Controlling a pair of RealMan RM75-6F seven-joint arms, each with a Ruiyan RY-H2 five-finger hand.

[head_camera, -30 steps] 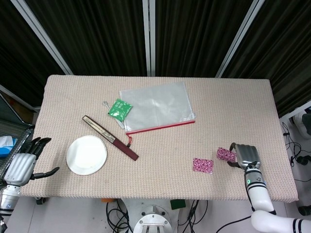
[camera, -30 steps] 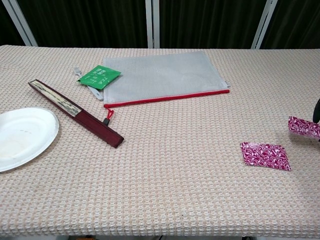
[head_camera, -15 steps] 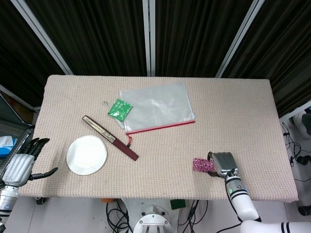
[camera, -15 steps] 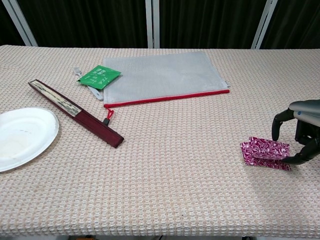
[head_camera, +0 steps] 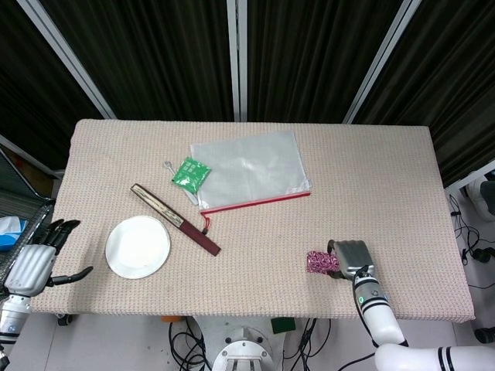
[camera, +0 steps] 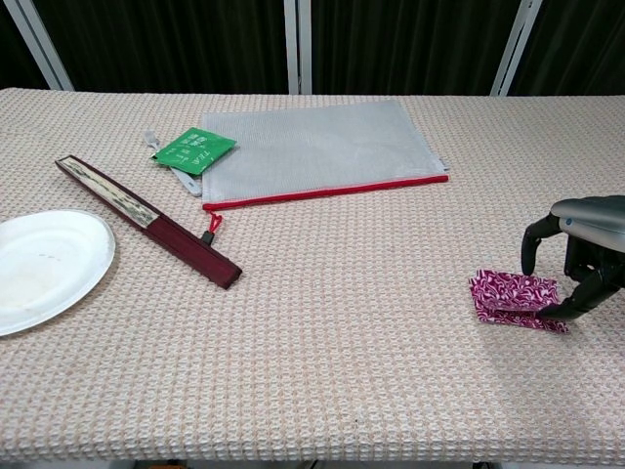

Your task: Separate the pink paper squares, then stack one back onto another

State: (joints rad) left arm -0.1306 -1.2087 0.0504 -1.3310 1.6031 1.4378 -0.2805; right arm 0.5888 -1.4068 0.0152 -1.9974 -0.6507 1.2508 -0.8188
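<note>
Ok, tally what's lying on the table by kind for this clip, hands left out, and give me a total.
Pink paper squares: 2, the top pink square over the bottom pink square
White plate: 1
Folded fan: 1
Clear zip pouch: 1
Green packet: 1
Grey spoon-like utensil: 1
Total: 7

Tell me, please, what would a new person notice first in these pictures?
Probably the right hand at the table's near right edge, holding a pink paper square over another pink square. Next, the white plate at near left and the clear zip pouch toward the back.
</note>
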